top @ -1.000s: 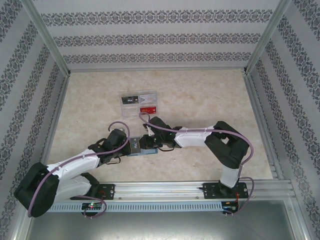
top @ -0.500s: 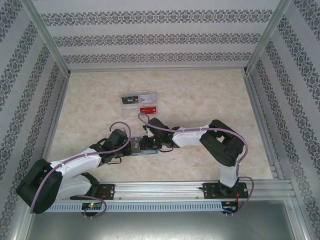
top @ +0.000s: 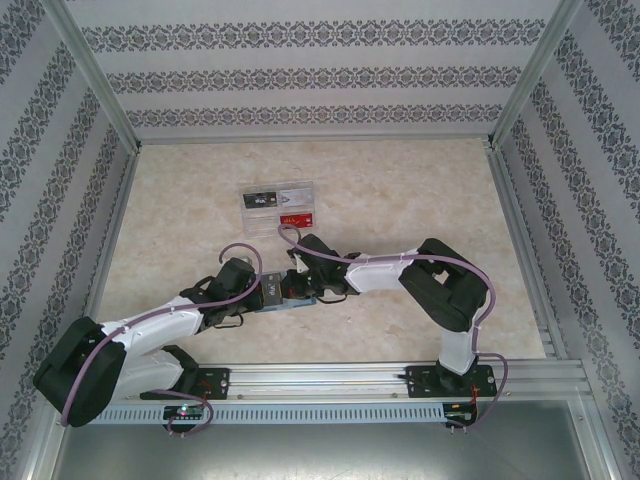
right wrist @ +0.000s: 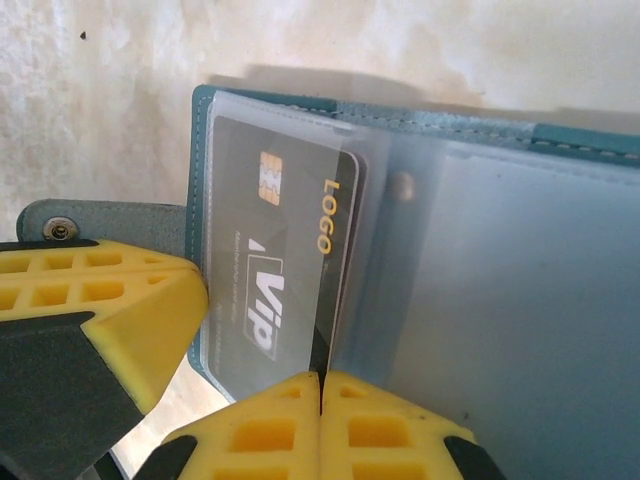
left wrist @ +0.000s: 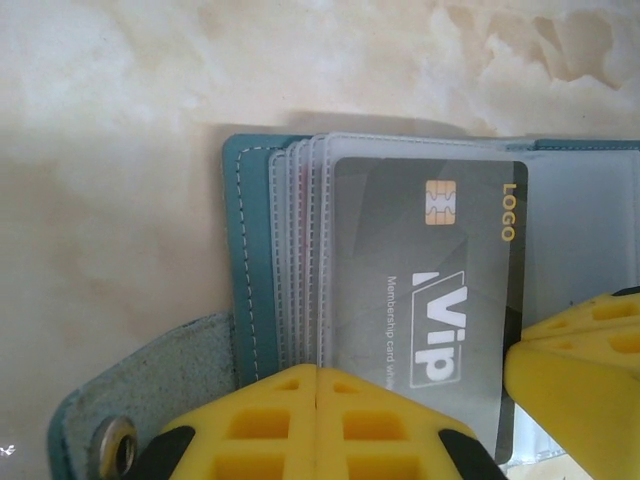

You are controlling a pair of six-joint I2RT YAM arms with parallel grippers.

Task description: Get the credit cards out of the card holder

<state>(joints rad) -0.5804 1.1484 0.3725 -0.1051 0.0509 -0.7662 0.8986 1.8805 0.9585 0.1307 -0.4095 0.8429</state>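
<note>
At the card holder (top: pixel 284 296), left pincer (top: pixel 263 297) and right pincer (top: pixel 302 290) meet.

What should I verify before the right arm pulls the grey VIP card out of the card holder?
1. Right gripper shut at the edge of the grey VIP card: ok.
2. It pinches the card alone, without the clear sleeve: cannot tell.
3. Left gripper shut, tips at the edge of the card holder: ok.
4. Card holder really pinned to the table: cannot tell.
5. Card free of its sleeve: not ok, it sits inside.
6. Clear tray apart from both grippers: ok.
</note>
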